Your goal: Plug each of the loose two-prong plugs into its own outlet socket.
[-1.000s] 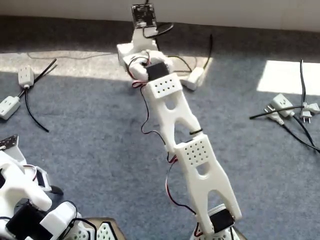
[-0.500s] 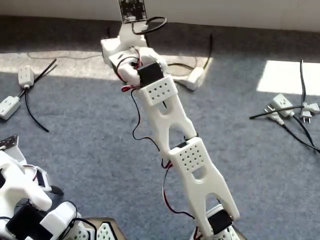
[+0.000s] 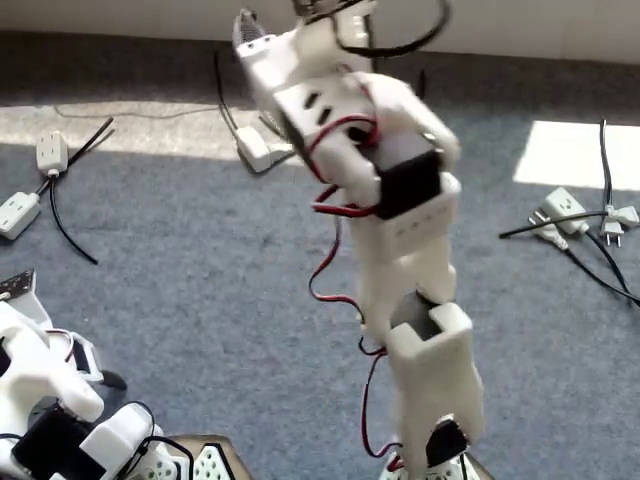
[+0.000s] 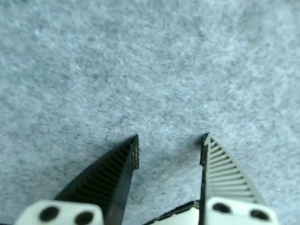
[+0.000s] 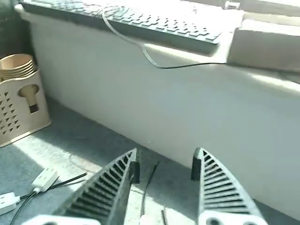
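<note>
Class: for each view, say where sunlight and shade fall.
High view: sun patches on the carpet at left and right, shade along the wall. Left wrist view: even light under the left pincer. Right wrist view: sun on the keyboard, shade at the wall's foot.

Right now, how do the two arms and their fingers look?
The right arm is built of white plastic links with black motors, and red and black wires loop along it. The left arm has the same white shells and black motors. The left gripper and the right gripper each have two pointed, ribbed fingers.
</note>
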Robot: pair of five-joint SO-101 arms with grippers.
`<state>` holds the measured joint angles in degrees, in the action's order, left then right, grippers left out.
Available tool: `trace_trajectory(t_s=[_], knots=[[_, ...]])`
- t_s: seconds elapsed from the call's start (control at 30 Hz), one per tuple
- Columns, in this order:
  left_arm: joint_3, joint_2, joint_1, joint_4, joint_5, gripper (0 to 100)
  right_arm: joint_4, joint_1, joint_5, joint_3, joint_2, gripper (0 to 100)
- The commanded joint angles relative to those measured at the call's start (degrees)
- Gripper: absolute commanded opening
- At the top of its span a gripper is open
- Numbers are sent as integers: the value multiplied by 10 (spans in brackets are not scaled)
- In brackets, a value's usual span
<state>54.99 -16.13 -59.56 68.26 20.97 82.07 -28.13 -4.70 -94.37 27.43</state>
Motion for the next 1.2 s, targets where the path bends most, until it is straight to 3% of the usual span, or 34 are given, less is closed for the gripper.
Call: trace_trajectory(t_s=[0.0,0.27,0.43,0.57,0.8,1.0,1.17], knots=[[-1,-8,-7,-5,-40,224,19,135,-9,-65,-89,181],[-1,-9,-7,-9,-43,224,49,509,-8,-65,-116,181],[1,-9,-7,-25,-109,224,44,635,-10,-64,-50,181],[0,-9,-7,-25,-126,224,-7,659,-31,-64,69,183],[1,-9,-7,-25,-127,224,-79,633,-113,-64,238,183],[1,-9,-7,-25,-127,224,3,535,-277,-64,274,183],[1,-9,-7,-25,-127,224,34,486,-459,-64,336,183]])
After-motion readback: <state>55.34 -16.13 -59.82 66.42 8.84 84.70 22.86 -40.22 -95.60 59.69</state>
